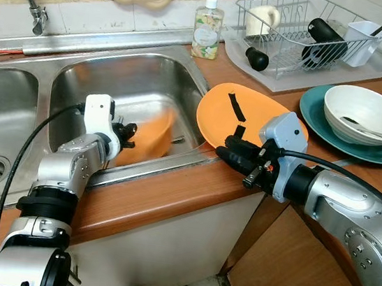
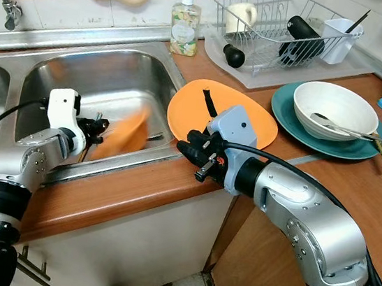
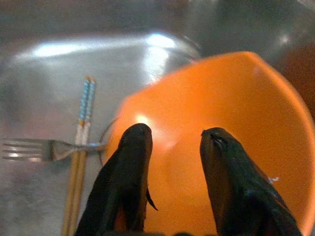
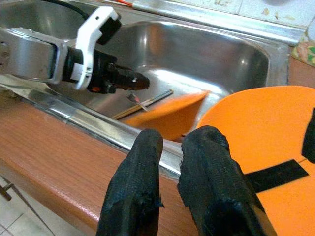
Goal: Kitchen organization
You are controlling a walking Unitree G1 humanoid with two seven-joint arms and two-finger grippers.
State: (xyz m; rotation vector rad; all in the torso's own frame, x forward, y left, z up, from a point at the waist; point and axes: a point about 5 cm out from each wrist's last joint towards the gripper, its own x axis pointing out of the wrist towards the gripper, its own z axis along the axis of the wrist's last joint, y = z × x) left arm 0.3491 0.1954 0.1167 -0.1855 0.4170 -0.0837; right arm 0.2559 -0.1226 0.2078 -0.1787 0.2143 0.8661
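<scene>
An orange bowl (image 1: 152, 141) lies tilted in the right sink basin (image 1: 136, 79), blurred in the eye views. My left gripper (image 1: 125, 134) reaches over the basin's front rim toward it, fingers open; in the left wrist view the bowl (image 3: 221, 108) sits just beyond the fingertips (image 3: 138, 135). An orange plate (image 1: 250, 119) with black tape strips lies on the wooden counter beside the sink. My right gripper (image 1: 227, 150) hovers at the plate's near edge over the counter rim, slightly open and empty; the plate (image 4: 275, 128) lies beside its fingers (image 4: 147, 147).
A fork (image 3: 29, 150) and chopsticks (image 3: 81, 142) lie on the basin floor. A soap bottle (image 1: 208, 25) and a dish rack (image 1: 304, 31) stand at the back. A white bowl (image 1: 367, 113) with a utensil sits on a teal plate (image 1: 314, 113) at right.
</scene>
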